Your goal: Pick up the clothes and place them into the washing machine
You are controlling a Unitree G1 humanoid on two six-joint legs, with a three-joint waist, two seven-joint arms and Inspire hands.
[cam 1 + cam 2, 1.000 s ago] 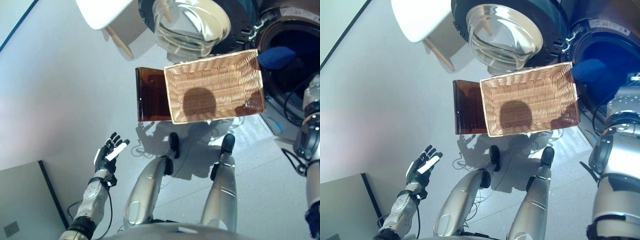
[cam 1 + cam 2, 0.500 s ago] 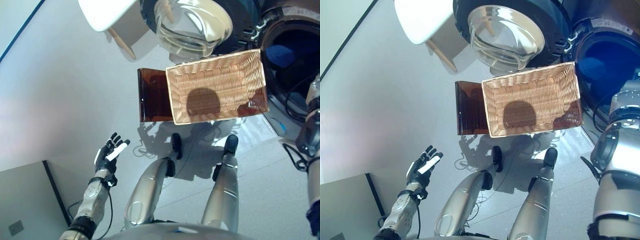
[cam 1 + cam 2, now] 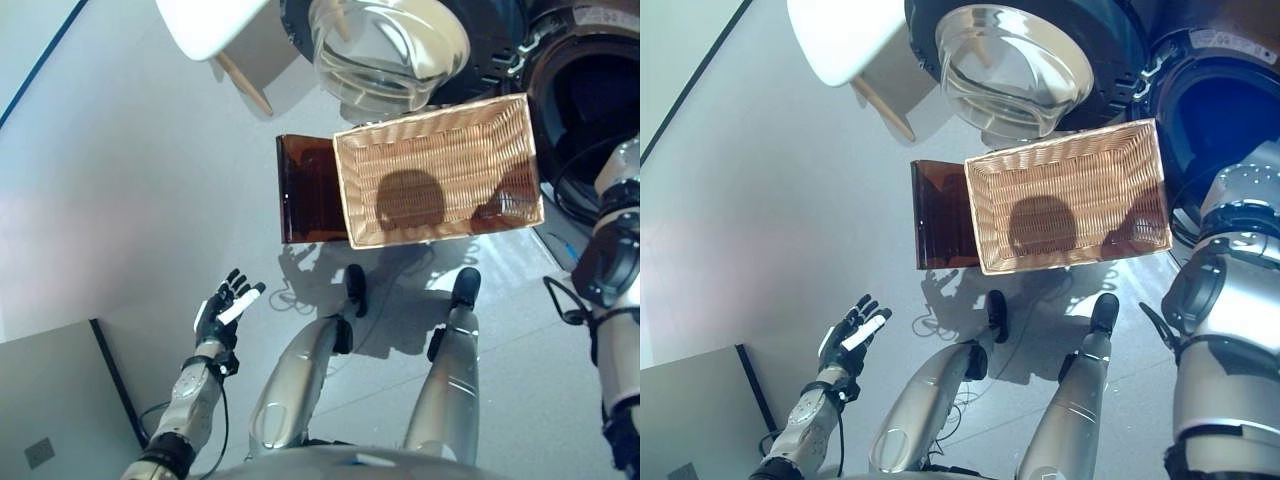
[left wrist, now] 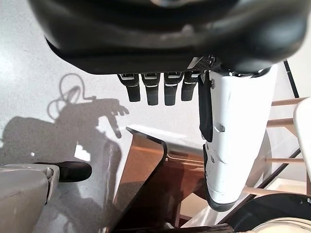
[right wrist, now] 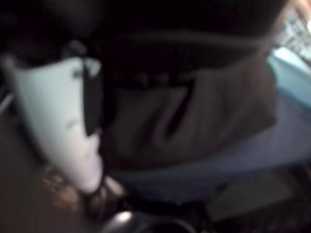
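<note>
The washing machine's drum (image 3: 590,110) gapes at the top right, its round glass door (image 3: 385,45) swung open to the left. My right arm reaches into the drum, so the eye views hide that hand. In the right wrist view my right hand (image 5: 63,121) lies against a dark cloth (image 5: 184,126) with a blue cloth (image 5: 218,165) under it; its grip is unclear. The wicker basket (image 3: 346,190) in front of the machine is empty. My left hand (image 3: 222,312) hangs open over the floor at the lower left, holding nothing.
The basket rests on a brown translucent stand (image 3: 305,190). A white seat with wooden legs (image 3: 205,20) stands at the top left. A grey cabinet (image 3: 50,410) fills the lower left corner.
My right arm has pushed further into the drum. The blue cloth that showed at the drum's mouth is now out of sight in the left eye view. The left hand has stayed put.
</note>
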